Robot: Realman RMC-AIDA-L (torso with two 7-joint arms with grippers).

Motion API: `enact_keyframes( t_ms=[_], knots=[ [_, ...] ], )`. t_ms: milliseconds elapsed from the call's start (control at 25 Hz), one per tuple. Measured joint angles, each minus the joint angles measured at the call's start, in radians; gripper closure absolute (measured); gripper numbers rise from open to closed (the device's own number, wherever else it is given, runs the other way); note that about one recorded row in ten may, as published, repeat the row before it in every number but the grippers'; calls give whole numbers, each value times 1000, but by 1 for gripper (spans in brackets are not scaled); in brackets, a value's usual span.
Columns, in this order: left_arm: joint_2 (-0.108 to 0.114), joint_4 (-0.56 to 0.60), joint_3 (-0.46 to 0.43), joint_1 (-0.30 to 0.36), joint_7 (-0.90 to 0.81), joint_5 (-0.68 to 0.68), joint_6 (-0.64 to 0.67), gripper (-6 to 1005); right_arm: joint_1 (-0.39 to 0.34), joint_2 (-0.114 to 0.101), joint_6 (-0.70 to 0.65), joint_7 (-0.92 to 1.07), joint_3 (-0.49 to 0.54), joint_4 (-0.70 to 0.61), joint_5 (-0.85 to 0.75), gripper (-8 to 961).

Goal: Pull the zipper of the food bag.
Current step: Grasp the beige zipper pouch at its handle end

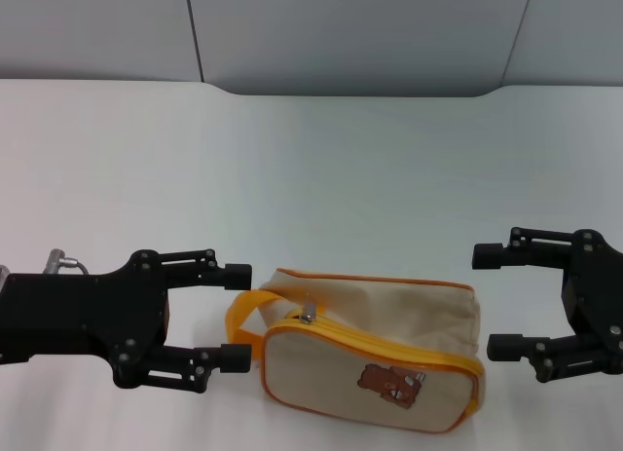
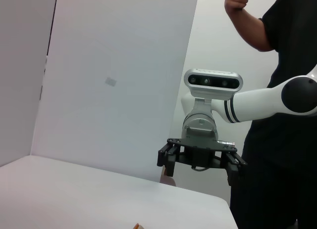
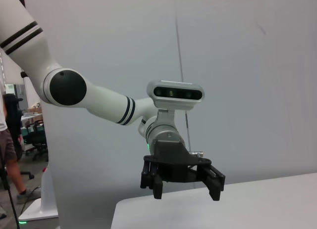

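Both grippers wide open, holding nothing: left gripper [image 1: 237, 317] just beside food bag [image 1: 389, 344] handle, right gripper [image 1: 494, 302] near its other end

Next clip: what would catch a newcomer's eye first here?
The cream food bag with its orange-yellow piping and brown bear picture lies near the table's front edge, midway between the two arms. The left hand is open with its fingertips right beside the bag's loop handle, while the right hand is open and apart from the bag's other end. The small silver zipper sits at the handle end, not yet gripped.
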Motion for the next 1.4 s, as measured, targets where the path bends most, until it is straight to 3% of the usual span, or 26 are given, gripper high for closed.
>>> enact_keyframes(
  t_ms=[600, 840, 1400],
  knots=[
    [-3, -1, 0, 5, 0, 0, -6, 183, 2, 0, 3, 0, 0, 0, 0, 121],
    [-4, -9, 5, 32, 0, 15, -89, 195, 0, 0, 8, 0, 2, 0, 0, 120],
    [-104, -18, 10, 71, 111, 103, -323, 271, -2, 0, 1, 8, 14, 0, 0, 121]
  ],
)
